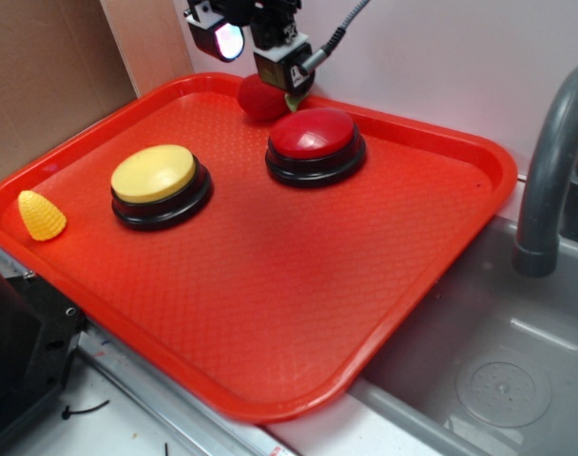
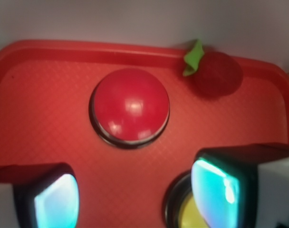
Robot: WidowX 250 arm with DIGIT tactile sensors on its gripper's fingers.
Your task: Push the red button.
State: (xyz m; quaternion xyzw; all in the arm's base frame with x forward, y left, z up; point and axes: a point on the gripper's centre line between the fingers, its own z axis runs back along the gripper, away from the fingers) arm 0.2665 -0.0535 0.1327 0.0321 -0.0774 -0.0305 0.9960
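Red button (image 1: 314, 135) is the target, but the biggest thing here is the red tray (image 1: 270, 313) that carries everything, lying beside a grey sink (image 1: 498, 380). On the tray's far half sits the red button, dome up on its black base, with the yellow button (image 1: 156, 176) well apart from it toward the other side. A fuzzy red ball (image 2: 218, 73) with a green leaf rests just beyond the red button against the far rim. The claw (image 2: 135, 194) hangs above, its pads spread wide and holding nothing. In the wrist view the red dome lies ahead of the gap between the pads, so I judge the claw must travel forward and down, keeping clear of the ball
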